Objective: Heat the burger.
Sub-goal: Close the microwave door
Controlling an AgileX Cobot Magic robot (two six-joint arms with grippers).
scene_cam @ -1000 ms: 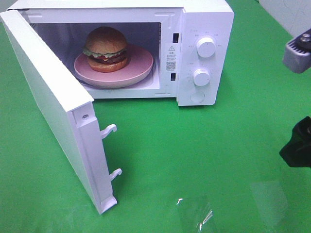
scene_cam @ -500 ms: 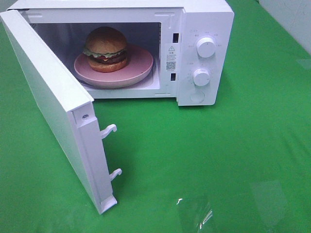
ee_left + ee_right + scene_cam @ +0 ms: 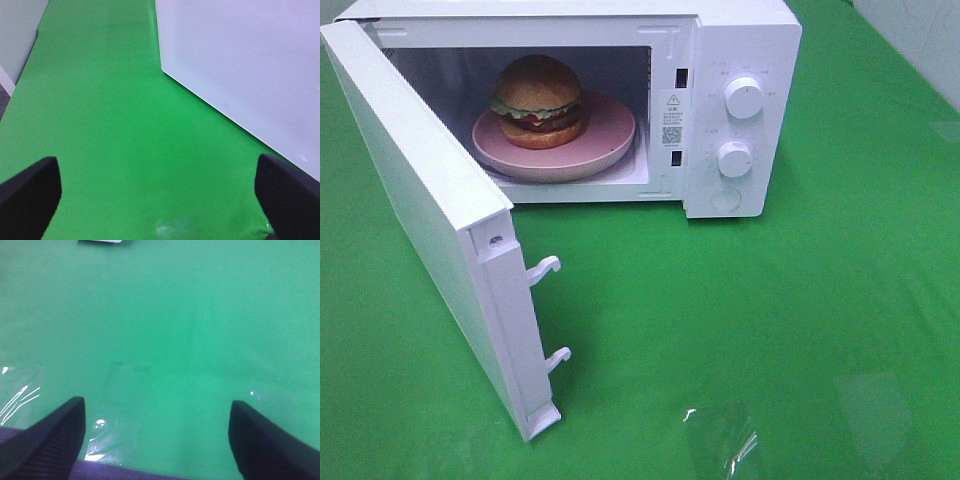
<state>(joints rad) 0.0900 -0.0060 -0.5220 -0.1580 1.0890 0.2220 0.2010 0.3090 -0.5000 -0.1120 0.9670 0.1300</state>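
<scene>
The burger (image 3: 539,100), with golden-brown buns, green lettuce and a dark patty, sits on a pink plate (image 3: 610,135) inside the white microwave (image 3: 740,40). The microwave door (image 3: 430,230) stands swung open toward the front left. Neither arm shows in the exterior high view. In the left wrist view my left gripper (image 3: 157,192) is open over green cloth, with the door's outer face (image 3: 250,65) beside it. In the right wrist view my right gripper (image 3: 157,432) is open over bare green cloth, nothing between its fingers.
Two white knobs (image 3: 744,97) and a round button are on the microwave's right panel. Two white latch hooks (image 3: 548,268) stick out of the door's edge. A green cloth (image 3: 770,320) covers the table, with a pale wall at the far right.
The right arm, seen at the right edge one second ago, has left the exterior high view. The burger, plate and door have not moved.
</scene>
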